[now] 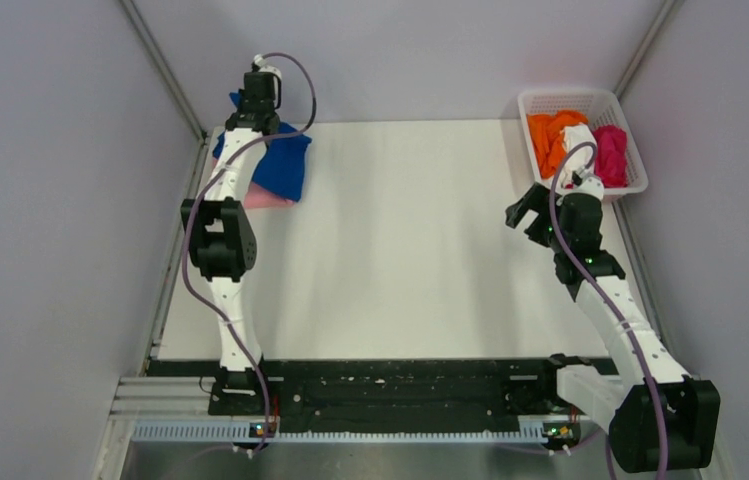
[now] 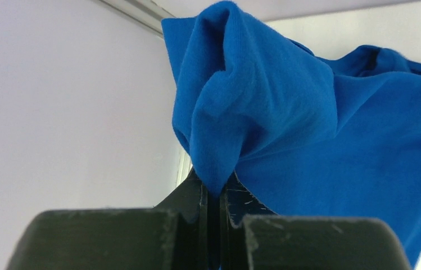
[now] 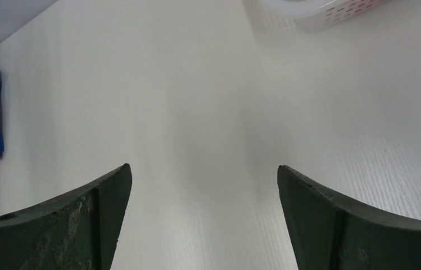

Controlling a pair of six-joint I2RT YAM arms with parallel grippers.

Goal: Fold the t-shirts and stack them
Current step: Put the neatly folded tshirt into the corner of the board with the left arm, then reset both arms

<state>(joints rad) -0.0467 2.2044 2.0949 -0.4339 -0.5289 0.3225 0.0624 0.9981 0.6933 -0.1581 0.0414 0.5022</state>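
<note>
- We are looking at the royal-blue t-shirt (image 1: 288, 165), which is lying bunched at the far-left corner of the table (image 1: 400, 260), close to the left wall.
- We are seeing the left gripper (image 2: 213, 194) pinching a gathered fold of that blue shirt. Its jaws are pressing almost together with cloth caught between them.
- In the left wrist view, the rest of the blue fabric is spreading in loose wrinkles above and to the right of the black fingers (image 2: 194, 197).
- We are noting a light pink t-shirt (image 1: 266, 199) lying under the blue one. Only a strip of it is showing at the blue shirt's near edge, and it is touching the blue cloth.
- We are finding three more shirts crumpled side by side in the white lattice basket (image 1: 570, 97) at the table's far-right corner: an orange t-shirt (image 1: 550, 135) on the left, a white t-shirt (image 1: 579, 134) in the middle and a magenta t-shirt (image 1: 611, 153) on the right.
- We are seeing the right gripper (image 3: 205, 174) hovering over the right side of the table, just on the near side of the basket. Its jaws are standing wide apart and gripping nothing.
- Through the right wrist camera we are seeing only bare white tabletop between those jaws, with the blue shirt sitting at the left edge and the basket's corner at the top.
</note>
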